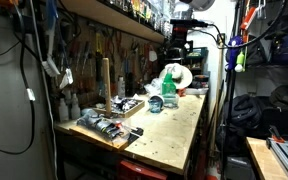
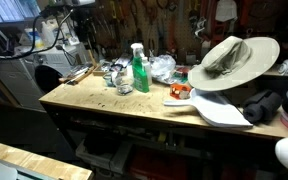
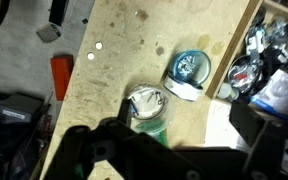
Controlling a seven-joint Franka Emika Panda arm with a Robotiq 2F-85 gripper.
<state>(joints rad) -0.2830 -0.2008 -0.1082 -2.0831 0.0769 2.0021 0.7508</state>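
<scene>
Gripper (image 3: 169, 150) hangs over the bench (image 3: 114, 50). In wrist view it's a dark mass along the bottom edge, w/ the bottle (image 3: 148, 108) poking out just past its upper rim, the nearest thing to it. Jaws: too dark & cropped to tell how far apart they stand, and I can't make out a hold on anything. In both exterior views the bottle (image 1: 168, 90) (image 2: 139, 68) is green, upright on the wood, towards the bench's far end from one cam & near its middle-left from another. A clear jar of small parts by it looks pale & shiny from above. A round jar (image 3: 187, 70) w/ a bluish top sits just beside the bottle, up & to the right in wrist view; can't tell if they touch. Same jar (image 2: 122, 87) shows low & clear next to the bottle in an exterior view. Crumpled plastic (image 2: 162, 68) lies behind the bottle, close by. A wide-brim hat (image 2: 234, 58) rests further along, partly over a white dustpan (image 2: 222, 112) — both apart from the bottle. In an exterior view the arm (image 1: 184, 35) comes down dark at the far end, above the bottle, and two trays (image 1: 109, 125) of tools sit nearer the cam. A red box (image 3: 61, 75) lies by the bench edge in wrist view, well apart from the bottle.
</scene>
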